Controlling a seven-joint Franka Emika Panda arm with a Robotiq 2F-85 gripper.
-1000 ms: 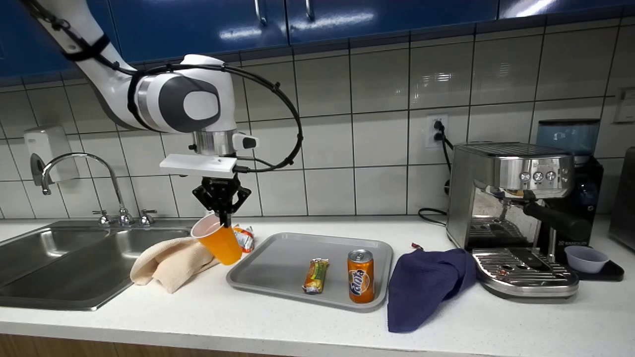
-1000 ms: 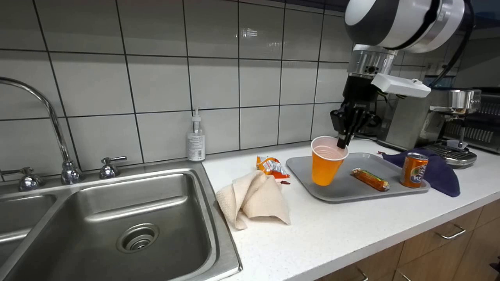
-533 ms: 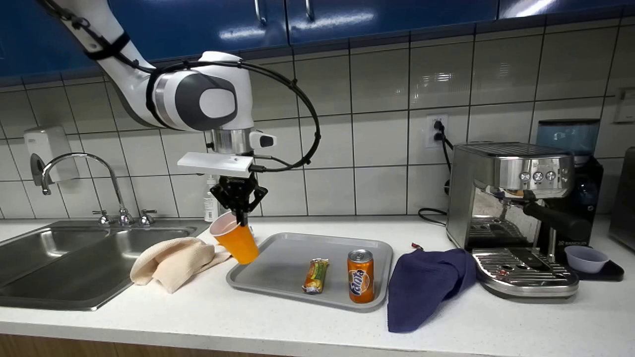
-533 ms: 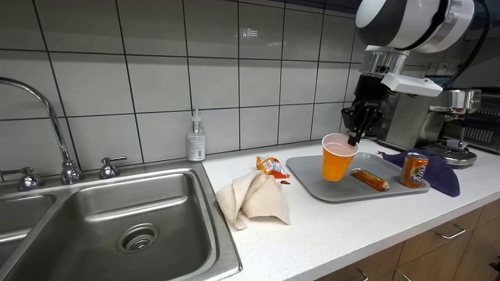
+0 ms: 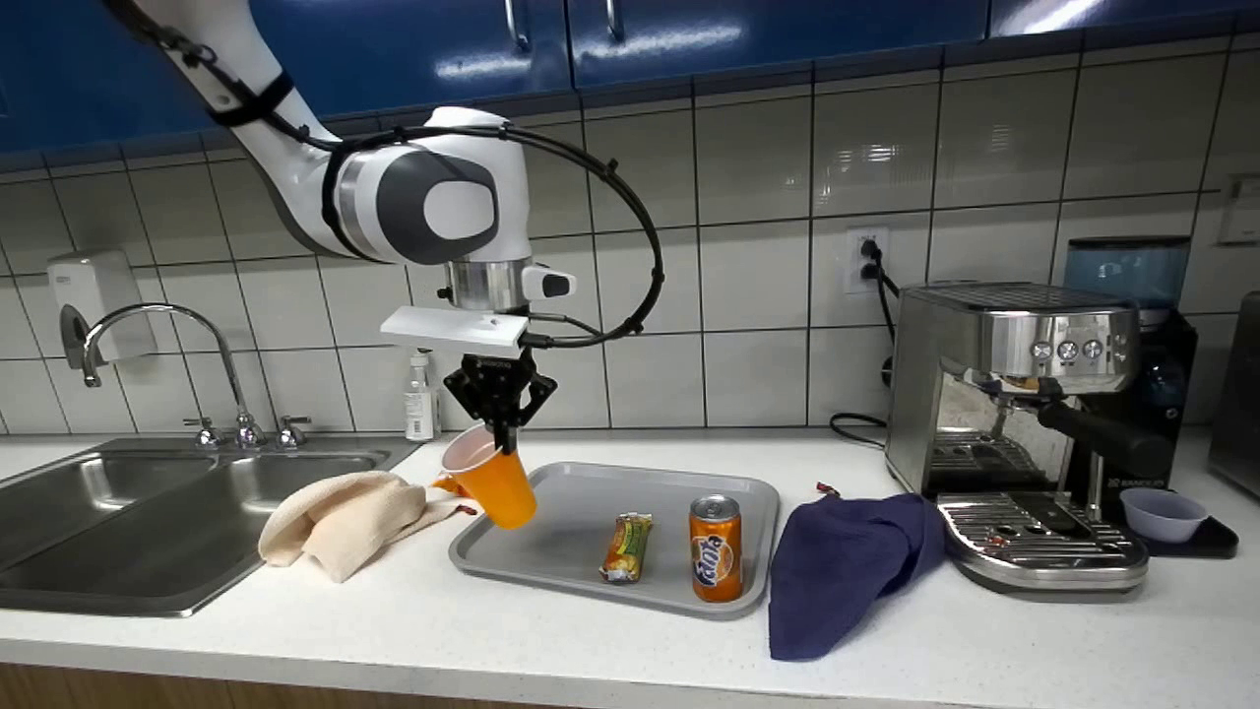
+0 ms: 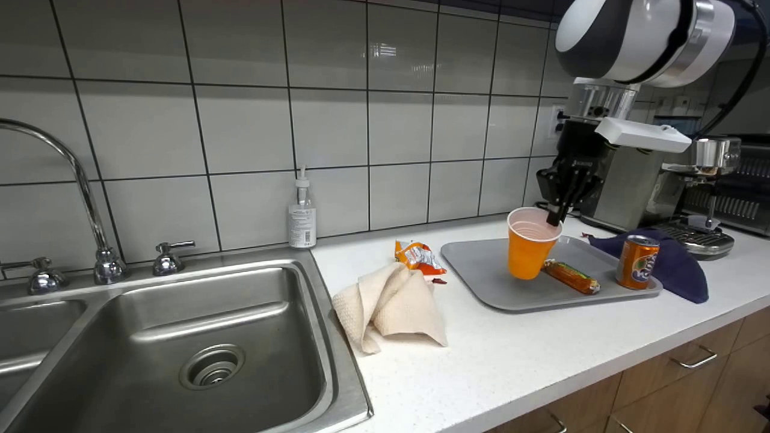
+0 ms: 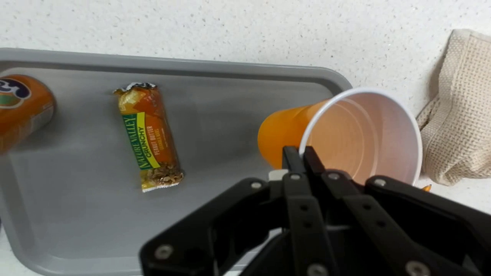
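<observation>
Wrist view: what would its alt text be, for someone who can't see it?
A black gripper pinches a tilted orange cup by its rim over one end of a gray tray. On the tray are a granola bar and, cut off by the picture's left edge, an orange can; at the right, a beige cloth lies on the white counter.

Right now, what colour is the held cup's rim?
White: the rim of the orange cup shows best in the wrist view.
</observation>
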